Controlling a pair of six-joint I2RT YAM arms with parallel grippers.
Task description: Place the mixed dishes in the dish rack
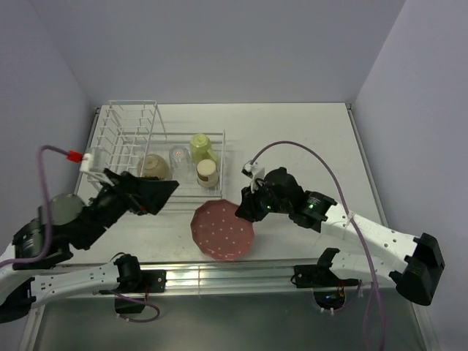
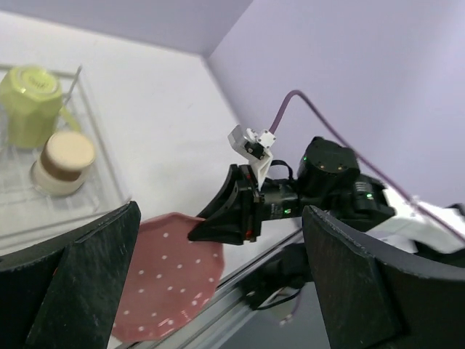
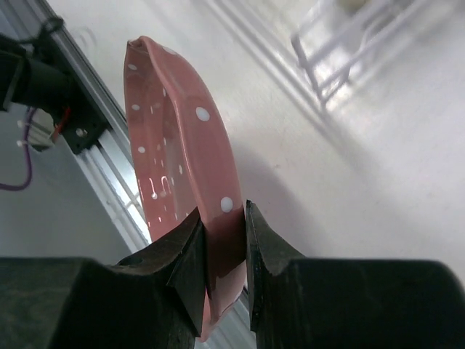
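The pink white-dotted plate (image 1: 221,231) is tilted near the table's front edge. My right gripper (image 1: 246,208) is shut on its right rim, and the right wrist view shows the plate (image 3: 171,145) edge-on with its rim pinched between the jaws of the right gripper (image 3: 224,247). The white wire dish rack (image 1: 130,135) holds the cream bowl (image 1: 153,167), the clear glass tumbler (image 1: 178,156), the pale yellow-green mug (image 1: 202,146) and the small cream and brown cup (image 1: 208,173). My left gripper (image 1: 165,196) is open and empty, in front of the rack and left of the plate.
The left wrist view shows the mug (image 2: 29,102) and cup (image 2: 64,161) in the rack's low basket, the plate (image 2: 167,280) and the right gripper (image 2: 229,218). The table's metal front rail (image 1: 234,276) runs just below the plate. Walls close in on the left, back and right.
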